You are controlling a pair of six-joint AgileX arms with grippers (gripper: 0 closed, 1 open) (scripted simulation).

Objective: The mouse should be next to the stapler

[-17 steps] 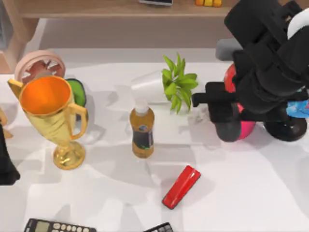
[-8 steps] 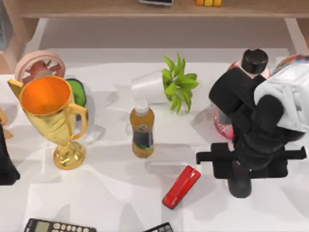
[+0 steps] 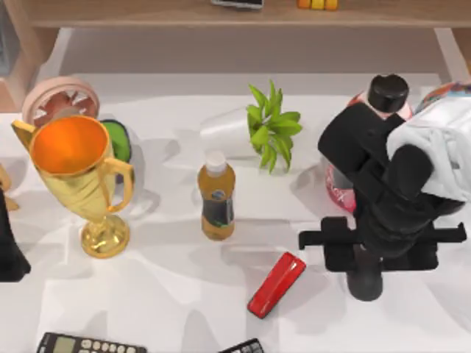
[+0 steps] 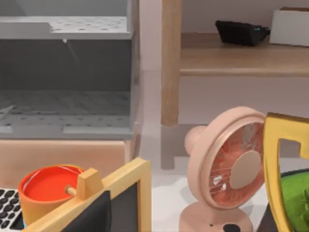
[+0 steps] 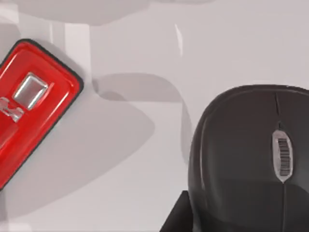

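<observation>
Mouse [image 5: 251, 159] just right of stapler [image 3: 276, 284], apart, under right gripper [image 3: 366, 283]; grip state unclear. Left arm parked at table's left edge.

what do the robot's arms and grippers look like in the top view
The right arm at the table's right is bulky and matte black, built of rounded segments, with a white cover over its upper part and a bottle's round black cap behind it. Its gripper is a black crossbar with the rounded dark mouse under it. The left arm is a plain black shape at the left edge.
</observation>
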